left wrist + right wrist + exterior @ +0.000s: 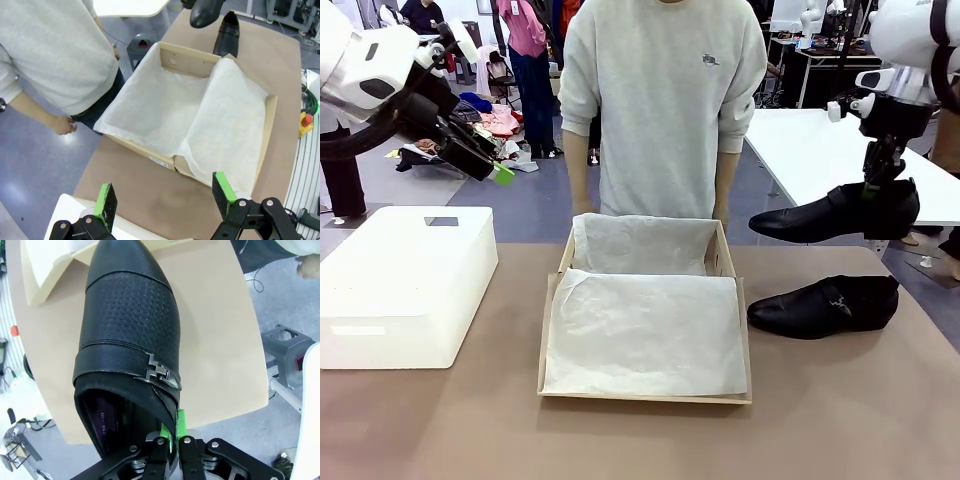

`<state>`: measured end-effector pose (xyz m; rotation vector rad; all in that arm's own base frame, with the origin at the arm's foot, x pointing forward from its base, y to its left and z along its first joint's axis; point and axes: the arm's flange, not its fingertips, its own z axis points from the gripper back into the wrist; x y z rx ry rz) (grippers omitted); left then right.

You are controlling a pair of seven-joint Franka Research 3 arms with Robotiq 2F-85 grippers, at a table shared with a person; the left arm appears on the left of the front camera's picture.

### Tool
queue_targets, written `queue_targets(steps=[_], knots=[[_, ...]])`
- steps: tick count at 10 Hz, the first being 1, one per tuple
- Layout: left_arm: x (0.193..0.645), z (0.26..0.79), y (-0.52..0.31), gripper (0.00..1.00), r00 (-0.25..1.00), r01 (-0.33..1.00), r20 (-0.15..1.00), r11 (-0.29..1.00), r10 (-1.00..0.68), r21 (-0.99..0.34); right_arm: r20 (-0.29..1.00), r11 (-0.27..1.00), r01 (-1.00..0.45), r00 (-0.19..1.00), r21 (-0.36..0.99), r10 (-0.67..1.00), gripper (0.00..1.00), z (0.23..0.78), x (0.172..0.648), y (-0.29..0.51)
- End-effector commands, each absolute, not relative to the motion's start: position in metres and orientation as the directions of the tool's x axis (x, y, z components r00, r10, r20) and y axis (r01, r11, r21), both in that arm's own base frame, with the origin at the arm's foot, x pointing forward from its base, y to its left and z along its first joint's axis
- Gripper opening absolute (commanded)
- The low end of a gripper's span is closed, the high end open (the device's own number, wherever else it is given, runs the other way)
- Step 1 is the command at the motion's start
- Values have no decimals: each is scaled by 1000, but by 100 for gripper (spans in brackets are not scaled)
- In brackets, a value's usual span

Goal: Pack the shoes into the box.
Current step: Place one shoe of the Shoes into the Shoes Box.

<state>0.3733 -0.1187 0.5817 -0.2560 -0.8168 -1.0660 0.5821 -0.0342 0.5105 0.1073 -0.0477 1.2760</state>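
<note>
Right gripper (174, 434) tight on one shoe (130, 325)

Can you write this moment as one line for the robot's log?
right gripper: shut on lifted shoe | left gripper: open, empty | other shoe: on table | box: open, no shoes

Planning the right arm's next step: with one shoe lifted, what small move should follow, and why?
Probably swing the held shoe leftward over the box: the right gripper is shut on the side rim of its opening, it hangs right of the tissue-lined box, above the other shoe.
</note>
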Motion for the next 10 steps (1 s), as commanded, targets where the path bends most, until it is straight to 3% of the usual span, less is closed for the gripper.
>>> queue_targets(steps=[1,10], knots=[[375,581,-117,100,217,861,709,474,-671,185,96,286,-957,289,47,952,0,513,582,-34],[375,581,-117,100,217,861,709,474,-671,185,127,410,-911,413,49,902,0,567,564,97]])
